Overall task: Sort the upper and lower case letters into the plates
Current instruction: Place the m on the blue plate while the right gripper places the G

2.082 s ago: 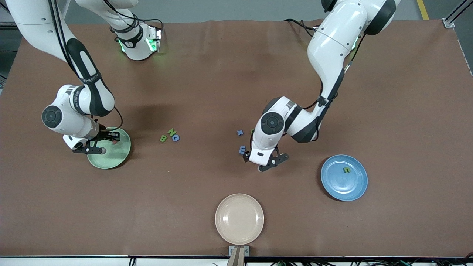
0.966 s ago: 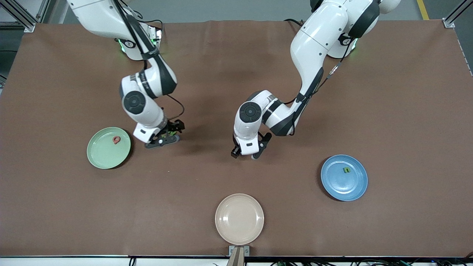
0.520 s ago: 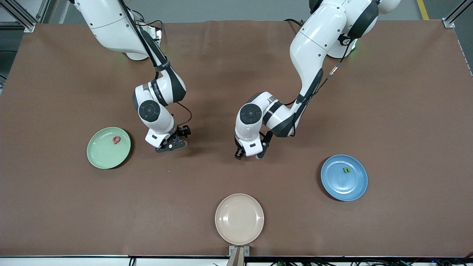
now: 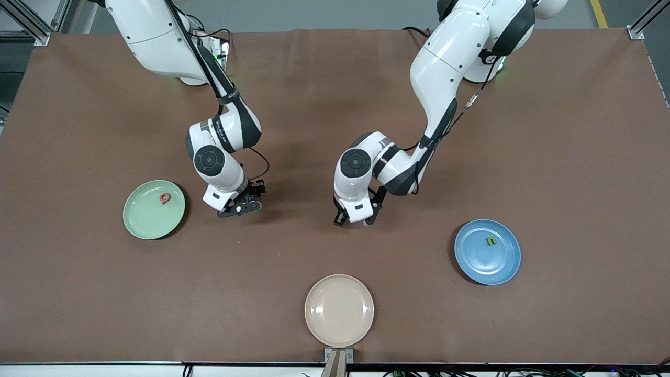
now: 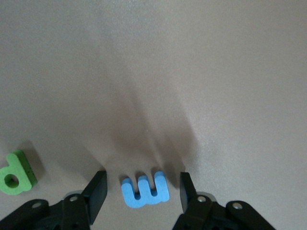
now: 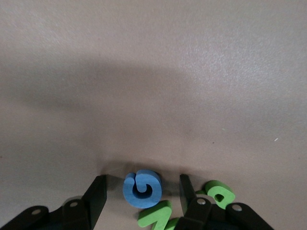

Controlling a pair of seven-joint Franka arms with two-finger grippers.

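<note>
Since the frame half a second back, both arms are barely shifting: the right gripper [image 4: 239, 208] is sitting a touch closer to the mint green plate [image 4: 141, 222] than it was, and the left gripper [image 4: 355, 220] is hanging over the same patch of brown table [image 4: 576, 157] midway between the two arms. Two seconds back the right gripper was over the green plate, where a red letter [image 4: 165, 198] is now lying.

The front view is hiding every loose letter under the wrists; the wrist views are revealing them. In the right wrist view the fingers [image 6: 96, 194] are standing apart with a blue G [image 6: 142, 188] between them, a clear gap on each side, and a green N [image 6: 154, 214] and a green B [image 6: 218, 192] are lying just beside one finger. In the left wrist view the fingers [image 5: 97, 189] are likewise apart, flanking a blue m [image 5: 144, 190] without touching it (a green d [image 5: 17, 172] is lying off past one finger).

Only the front view is showing the plates: the blue plate [image 4: 473, 262], holding a small green letter [image 4: 491, 241], toward the left arm's end, and a beige plate [image 4: 339, 310] nearest the camera.
</note>
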